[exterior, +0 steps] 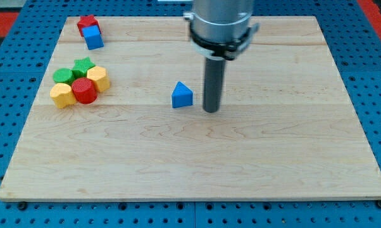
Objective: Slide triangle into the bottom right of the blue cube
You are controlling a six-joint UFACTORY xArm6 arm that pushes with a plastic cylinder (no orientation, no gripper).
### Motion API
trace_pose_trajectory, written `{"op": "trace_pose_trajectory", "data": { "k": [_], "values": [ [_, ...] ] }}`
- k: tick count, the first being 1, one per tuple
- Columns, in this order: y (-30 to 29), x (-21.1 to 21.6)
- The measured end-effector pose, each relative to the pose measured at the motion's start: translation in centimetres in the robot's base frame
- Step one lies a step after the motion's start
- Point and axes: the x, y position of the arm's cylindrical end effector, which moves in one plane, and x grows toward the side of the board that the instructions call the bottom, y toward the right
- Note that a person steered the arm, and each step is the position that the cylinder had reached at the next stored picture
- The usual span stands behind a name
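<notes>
Pale wood board (197, 171) on blue pegboard (7, 95), grain running across the view. Dark rod hanging from a grey metal collar (220, 31) at the view's top centre; my tip (211, 110) down on the wood near the board's middle. No pincer on this arm — just the straight rod, so nothing to stand apart or close.

Blue triangle (182, 95) just beside my tip, on the view's left of it. Narrow strip of bare wood visible between the two — close, not touching. Triangle upright on its base, apex toward the view's top.

Blue cube (93, 37) well apart from the triangle, up in the board's top-left corner. Red block (87, 24) touching it on the top-left side, partly hidden behind it; shape hard to make out, roughly star-like.

Tight cluster of five blocks below that, at the view's left edge of the board: green star (83, 65) at the top, green cylinder (64, 75) to its left, yellow hexagonal block (99, 77) on the right, red cylinder (85, 90) at the bottom centre, second yellow block (62, 95) at the bottom left. All pressed together, neighbours touching.

Triangle and tip both far to the view's right of the cube and cluster.
</notes>
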Motion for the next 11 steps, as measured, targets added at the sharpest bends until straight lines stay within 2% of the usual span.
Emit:
{"op": "trace_pose_trajectory", "data": {
  "k": [1, 2, 3, 5, 7, 9, 11],
  "values": [
    [-4.6, -3.0],
    [-7.2, -3.0],
    [-8.0, -0.9],
    [-14.4, -4.6],
    [-12.5, -8.7],
    [-15.5, -14.8],
    [-17.7, -17.4]
  ]
}}
